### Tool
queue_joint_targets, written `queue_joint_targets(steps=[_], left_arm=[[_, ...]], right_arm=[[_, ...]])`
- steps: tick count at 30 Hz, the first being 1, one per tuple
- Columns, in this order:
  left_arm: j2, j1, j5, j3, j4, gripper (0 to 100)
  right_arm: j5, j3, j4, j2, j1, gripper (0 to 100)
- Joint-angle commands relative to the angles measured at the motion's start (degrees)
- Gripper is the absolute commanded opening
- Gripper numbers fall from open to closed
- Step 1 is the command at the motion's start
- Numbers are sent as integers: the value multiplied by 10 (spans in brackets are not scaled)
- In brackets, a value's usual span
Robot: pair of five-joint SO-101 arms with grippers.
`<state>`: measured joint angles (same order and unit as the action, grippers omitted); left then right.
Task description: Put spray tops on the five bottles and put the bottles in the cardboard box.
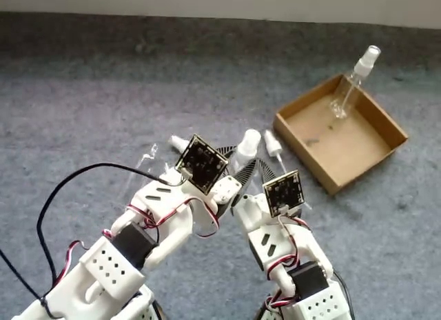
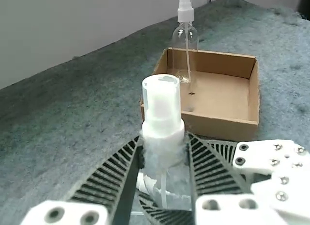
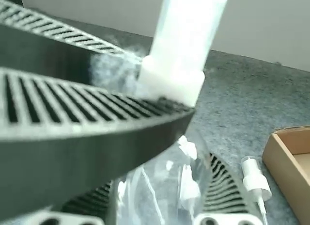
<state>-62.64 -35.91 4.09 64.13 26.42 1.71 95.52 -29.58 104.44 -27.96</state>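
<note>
A clear bottle (image 3: 155,186) with a white spray top (image 2: 162,108) on its neck is held between both arms, near the middle of the carpet (image 1: 247,144). My left gripper (image 2: 163,147) is shut on the spray top's collar. The right gripper (image 3: 160,196) is shut on the bottle's clear body below it. The cardboard box (image 1: 306,154) lies to the right with one capped bottle (image 1: 348,92) standing in its far corner. That box (image 2: 223,125) and bottle (image 2: 185,36) lie just beyond the held spray top in the left wrist view.
A loose spray top (image 1: 273,144) lies between the held bottle and the box, with its tube towards the right arm (image 3: 255,176). Another white spray top (image 1: 180,142) lies left of the grippers, next to a clear piece (image 1: 147,158). Grey carpet runs to a wall at the back.
</note>
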Motion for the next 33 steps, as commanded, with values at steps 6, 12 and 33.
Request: queue_joint_targets(steps=[6, 12, 33], left_arm=[[-14, -7, -2, 13, 5, 7], [-72, 15, -2, 14, 8, 8], [-118, 46, -2, 8, 112, 178]], right_arm=[[-2, 82, 15, 7, -1, 92], [-1, 82, 15, 7, -1, 92], [-1, 82, 15, 5, -1, 92]])
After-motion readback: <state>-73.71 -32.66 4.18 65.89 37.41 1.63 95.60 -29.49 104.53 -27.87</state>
